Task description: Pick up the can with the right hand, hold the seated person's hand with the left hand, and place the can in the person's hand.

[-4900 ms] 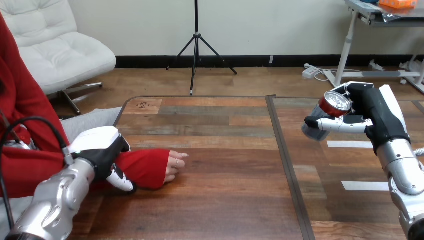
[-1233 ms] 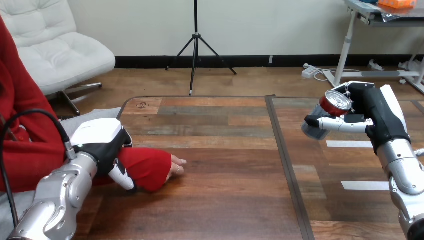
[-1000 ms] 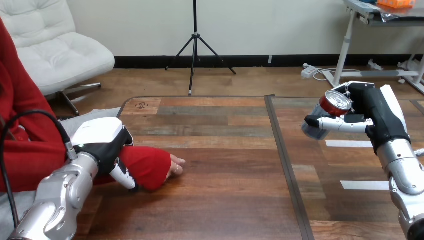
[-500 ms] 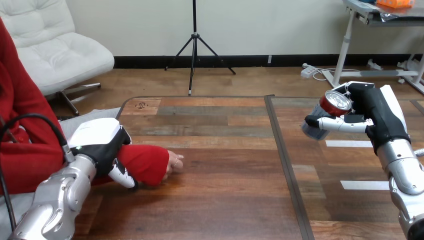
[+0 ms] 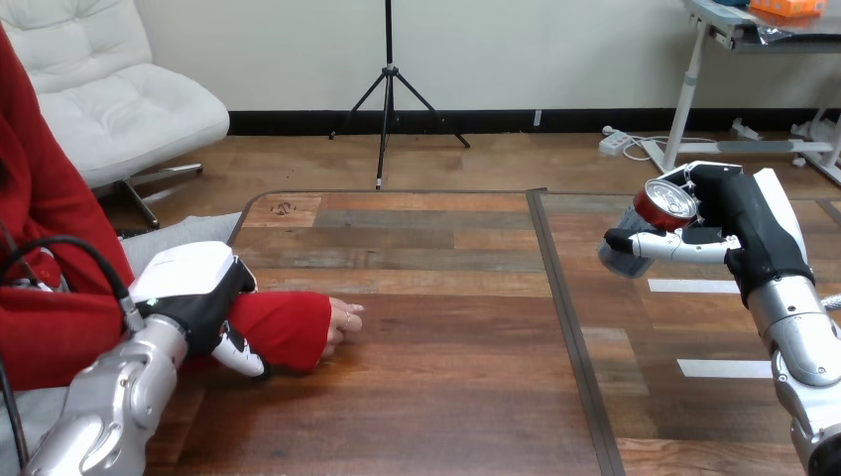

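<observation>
Clamps the one can (image 5: 664,203) in the right hand (image 5: 742,226) above the desk (image 5: 446,397); curls the left hand (image 5: 193,290) round the person's wrist (image 5: 293,327).

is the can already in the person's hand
No, the can is gripped in the right hand at the view's right, well apart from the person's hand at the left.

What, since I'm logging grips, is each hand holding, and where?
Right hand: the can, round its side. Left hand: the person's wrist, from above.
</observation>
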{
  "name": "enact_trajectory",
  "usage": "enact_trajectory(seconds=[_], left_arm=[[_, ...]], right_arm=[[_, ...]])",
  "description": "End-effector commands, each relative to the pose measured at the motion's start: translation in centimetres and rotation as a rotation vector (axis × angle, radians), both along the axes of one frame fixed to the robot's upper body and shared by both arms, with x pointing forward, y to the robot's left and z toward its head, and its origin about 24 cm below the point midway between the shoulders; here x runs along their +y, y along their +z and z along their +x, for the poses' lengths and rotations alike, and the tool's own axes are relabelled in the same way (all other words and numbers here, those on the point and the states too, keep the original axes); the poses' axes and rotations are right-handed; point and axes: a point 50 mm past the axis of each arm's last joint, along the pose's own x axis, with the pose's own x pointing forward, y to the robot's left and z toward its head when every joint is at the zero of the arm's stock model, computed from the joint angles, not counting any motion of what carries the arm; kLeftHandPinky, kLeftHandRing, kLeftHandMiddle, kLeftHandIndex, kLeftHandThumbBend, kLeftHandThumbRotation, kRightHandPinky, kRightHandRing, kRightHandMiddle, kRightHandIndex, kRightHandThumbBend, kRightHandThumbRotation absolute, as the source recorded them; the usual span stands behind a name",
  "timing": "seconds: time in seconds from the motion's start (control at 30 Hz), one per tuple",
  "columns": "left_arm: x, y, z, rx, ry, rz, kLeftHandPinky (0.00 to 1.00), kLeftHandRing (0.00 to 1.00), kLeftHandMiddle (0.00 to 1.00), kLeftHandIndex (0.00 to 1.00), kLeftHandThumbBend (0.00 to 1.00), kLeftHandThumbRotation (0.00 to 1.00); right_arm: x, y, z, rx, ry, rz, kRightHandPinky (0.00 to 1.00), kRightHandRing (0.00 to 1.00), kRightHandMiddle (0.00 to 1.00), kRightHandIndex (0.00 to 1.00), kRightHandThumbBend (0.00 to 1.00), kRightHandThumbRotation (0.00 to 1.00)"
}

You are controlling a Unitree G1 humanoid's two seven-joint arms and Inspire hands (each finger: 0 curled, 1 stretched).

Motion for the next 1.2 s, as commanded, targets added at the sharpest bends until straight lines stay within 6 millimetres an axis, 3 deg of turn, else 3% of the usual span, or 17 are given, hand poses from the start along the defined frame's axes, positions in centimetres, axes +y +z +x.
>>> enact_trajectory(seconds=[0.0,0.33,1.17], left_arm=[[-0.5,2.1,1.3,-0.11,-0.012,-0.016,0.17,0.23,0.32,0.34,0.68,0.0],[-0.3,2.3,1.3,-0.149,0.01,-0.048,0.17,0.23,0.3,0.31,0.61,0.0],[0.2,3.7,1.3,-0.341,0.014,-0.064,0.16,0.23,0.29,0.27,0.58,0.0]], right_arm=[[0.7,2.8,1.3,-0.13,0.01,0.029,0.29,0.33,0.39,0.43,0.87,0.0],[0.7,2.7,1.3,-0.127,0.009,0.03,0.26,0.3,0.38,0.43,0.88,0.0],[0.7,2.7,1.3,-0.129,0.007,0.035,0.28,0.32,0.39,0.43,0.87,0.0]])
